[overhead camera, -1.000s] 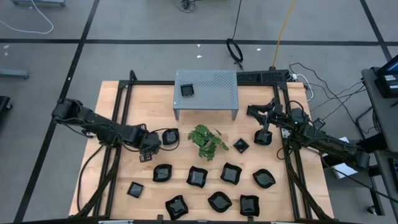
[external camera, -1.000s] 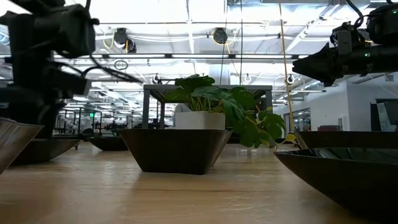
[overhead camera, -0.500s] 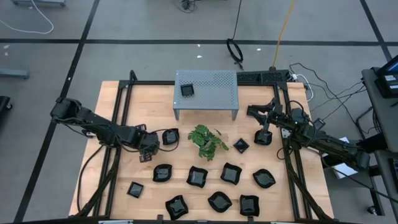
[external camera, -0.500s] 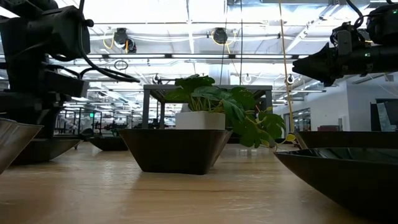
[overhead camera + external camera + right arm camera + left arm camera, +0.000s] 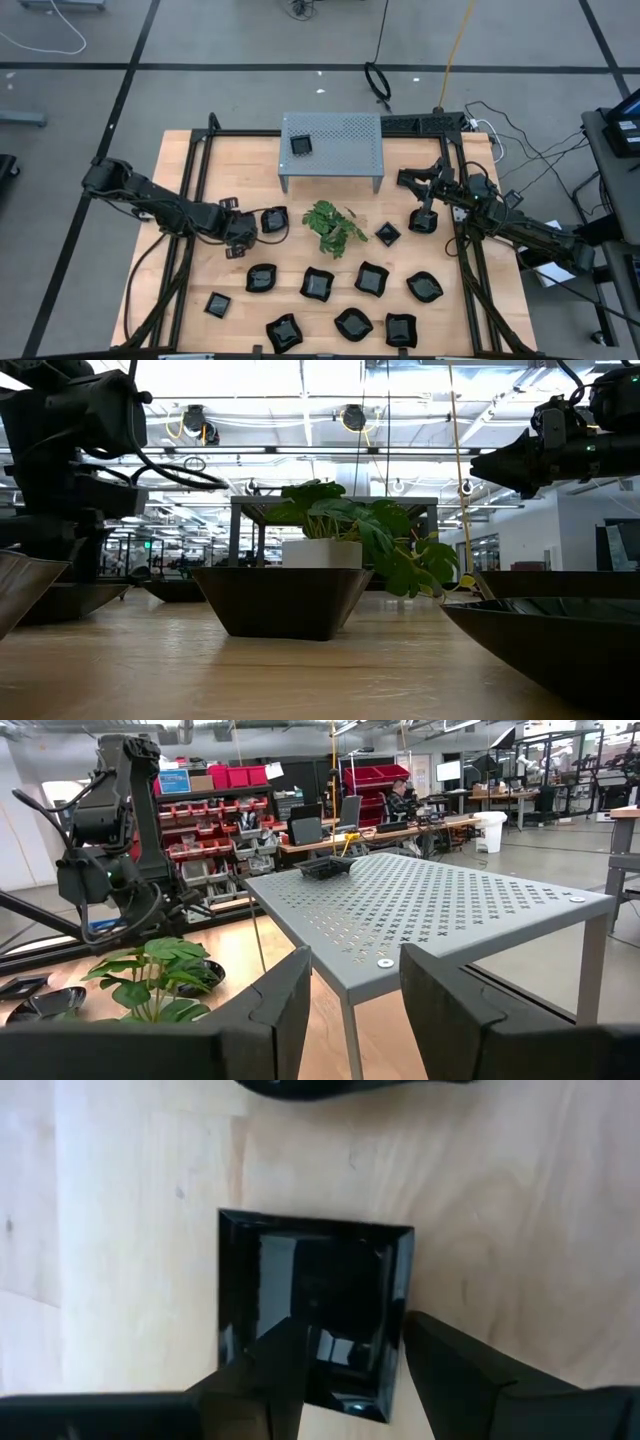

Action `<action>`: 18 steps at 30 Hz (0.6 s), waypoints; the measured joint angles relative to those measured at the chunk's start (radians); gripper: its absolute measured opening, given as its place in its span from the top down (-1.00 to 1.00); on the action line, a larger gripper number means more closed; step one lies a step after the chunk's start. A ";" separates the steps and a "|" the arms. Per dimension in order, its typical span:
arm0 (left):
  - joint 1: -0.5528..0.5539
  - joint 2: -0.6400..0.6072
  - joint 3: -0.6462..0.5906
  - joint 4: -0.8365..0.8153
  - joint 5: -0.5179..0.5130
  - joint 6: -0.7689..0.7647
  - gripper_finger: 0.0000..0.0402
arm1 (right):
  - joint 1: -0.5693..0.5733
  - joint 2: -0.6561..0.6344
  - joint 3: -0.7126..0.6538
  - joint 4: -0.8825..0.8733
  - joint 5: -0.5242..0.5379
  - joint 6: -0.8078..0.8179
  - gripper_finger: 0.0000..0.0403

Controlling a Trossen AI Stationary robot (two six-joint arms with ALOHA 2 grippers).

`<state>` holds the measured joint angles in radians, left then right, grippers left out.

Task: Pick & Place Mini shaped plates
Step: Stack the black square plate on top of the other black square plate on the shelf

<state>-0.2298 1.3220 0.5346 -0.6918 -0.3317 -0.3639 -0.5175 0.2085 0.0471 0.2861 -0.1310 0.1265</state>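
The left hand [image 5: 345,1370] is hovering open over a square plate [image 5: 315,1315] lying on the surface [image 5: 520,1230]. The right hand [image 5: 355,995] is waiting open beside the shelf [image 5: 430,905].

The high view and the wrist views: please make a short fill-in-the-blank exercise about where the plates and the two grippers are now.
1. One small black plate lies on top of the grey perforated ____.
2. The left gripper is open above a black plate whose shape is ____.
3. The green plant stands just in front of the shelf, near the ____ of the table.
4. The right gripper is open and holds ____.

Missing words: shelf; square; middle; nothing
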 joint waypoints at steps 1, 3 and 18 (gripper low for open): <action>0.000 0.000 0.000 0.002 -0.003 -0.002 0.15 | 0.000 0.000 0.000 0.000 0.000 0.000 0.30; 0.000 0.000 -0.001 0.003 -0.008 -0.011 0.15 | 0.000 0.000 0.000 0.000 0.000 0.000 0.30; 0.003 0.002 -0.002 0.054 -0.017 -0.064 0.95 | 0.000 0.000 0.000 0.000 0.000 0.000 0.30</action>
<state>-0.2268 1.3237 0.5323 -0.6382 -0.3492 -0.4283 -0.5174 0.2086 0.0472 0.2862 -0.1310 0.1265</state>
